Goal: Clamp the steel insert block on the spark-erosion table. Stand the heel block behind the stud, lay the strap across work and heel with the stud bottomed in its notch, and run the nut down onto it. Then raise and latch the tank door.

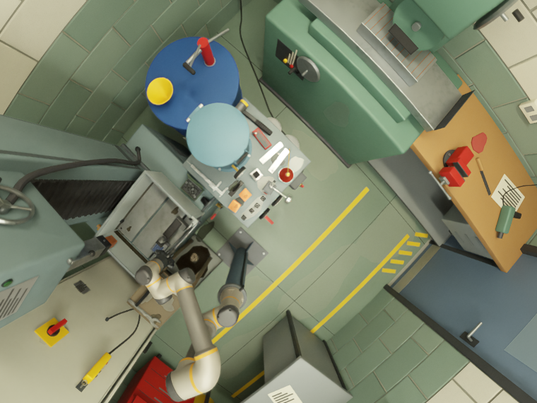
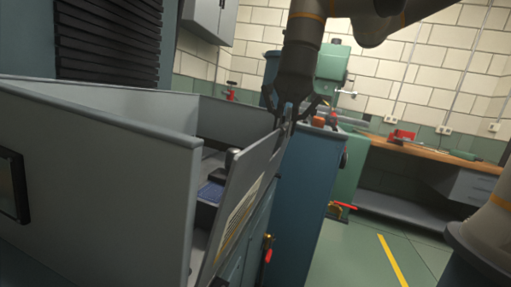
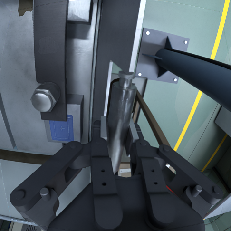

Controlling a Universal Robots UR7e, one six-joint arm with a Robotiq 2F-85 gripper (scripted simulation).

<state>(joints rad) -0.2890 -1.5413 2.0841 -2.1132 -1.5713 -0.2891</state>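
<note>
The tank door [image 2: 243,192] leans outward from the tank's open front at a steep tilt, and my gripper [image 3: 118,133] is closed on the steel handle [image 3: 120,111] at its upper edge [image 2: 285,124]. Inside the tank, the dark strap [image 3: 50,59] lies across the blue-marked steel insert block [image 3: 61,128] and the heel block [image 3: 79,10] beyond it. A hex nut [image 3: 44,97] sits on top of the strap near its end by the insert block. From the side camera the arm's wrist [image 1: 162,264] hides most of the door.
Behind the tank stands the machine column with black bellows [image 2: 107,42]. A blue cabinet [image 2: 309,179] stands right beside the door's free edge. The arm's base post [image 3: 194,69] crosses the floor to the right. A tool cart [image 1: 256,173] stands nearby.
</note>
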